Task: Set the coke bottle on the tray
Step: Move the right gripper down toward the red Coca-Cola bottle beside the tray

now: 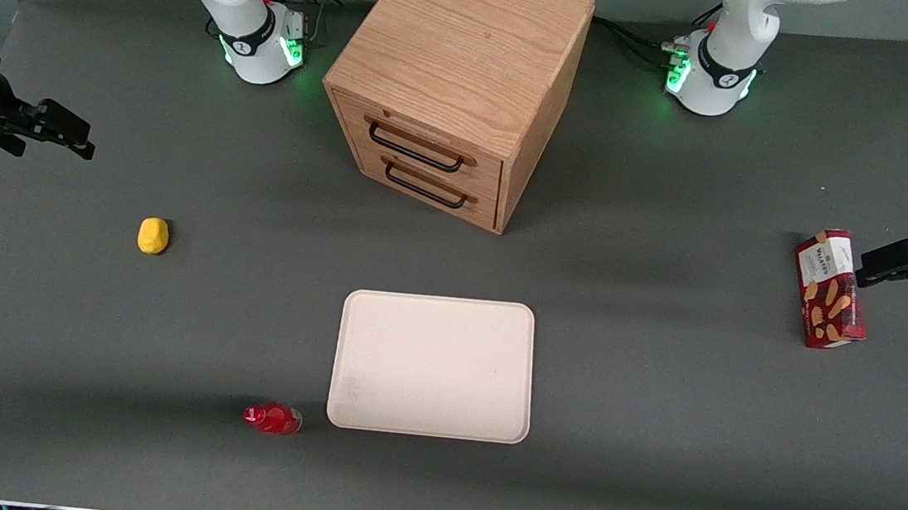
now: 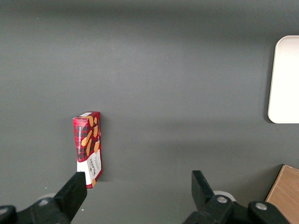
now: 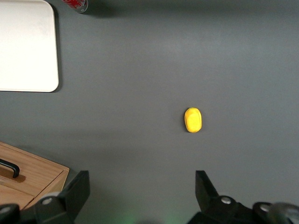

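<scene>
The coke bottle (image 1: 272,418) is a very small bright red bottle lying on its side on the grey table, just beside the tray's near corner on the working arm's side. A sliver of it shows in the right wrist view (image 3: 76,4). The tray (image 1: 433,365) is flat, pale beige and bare, in the table's middle, nearer the front camera than the cabinet; it also shows in the right wrist view (image 3: 25,46). My right gripper (image 1: 66,133) is open and empty, high above the working arm's end of the table, far from the bottle. Its fingers (image 3: 205,186) stand wide apart.
A wooden two-drawer cabinet (image 1: 458,80) stands farther from the front camera than the tray. A small yellow lump (image 1: 153,235) lies between my gripper and the bottle. A dark red snack box (image 1: 830,289) lies toward the parked arm's end.
</scene>
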`<move>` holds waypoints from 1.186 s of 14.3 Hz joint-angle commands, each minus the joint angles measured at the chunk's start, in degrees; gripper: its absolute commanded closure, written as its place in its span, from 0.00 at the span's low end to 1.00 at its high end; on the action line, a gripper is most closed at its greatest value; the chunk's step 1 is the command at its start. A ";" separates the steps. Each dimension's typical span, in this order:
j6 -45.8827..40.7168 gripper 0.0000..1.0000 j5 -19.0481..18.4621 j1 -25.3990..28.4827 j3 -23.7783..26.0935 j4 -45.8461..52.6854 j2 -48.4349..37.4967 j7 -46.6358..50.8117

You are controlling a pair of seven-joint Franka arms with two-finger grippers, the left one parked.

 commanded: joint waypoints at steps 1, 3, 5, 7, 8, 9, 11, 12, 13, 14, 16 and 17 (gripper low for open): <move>-2.24 0.00 0.80 0.39 -0.26 1.87 0.91 1.43; -2.60 0.00 0.80 0.56 -0.17 2.04 1.08 1.43; -2.51 0.00 0.88 0.65 0.61 2.83 1.87 1.87; -2.51 0.00 0.80 0.57 4.30 9.91 6.85 1.88; -2.60 0.00 0.88 0.57 5.18 13.35 10.01 1.87; -2.60 0.00 0.88 0.57 5.98 16.60 13.18 1.79; -2.60 0.00 4.11 0.57 6.34 22.32 19.24 1.87; -2.08 0.00 6.22 0.57 6.34 25.22 22.14 1.96; -1.73 0.00 7.03 0.74 6.42 28.81 25.31 2.14; -1.37 0.00 7.12 1.26 6.60 32.24 28.21 3.18; 2.82 0.00 7.04 1.36 9.57 36.13 33.22 3.72; 6.50 0.00 6.95 1.36 10.72 36.23 34.99 3.81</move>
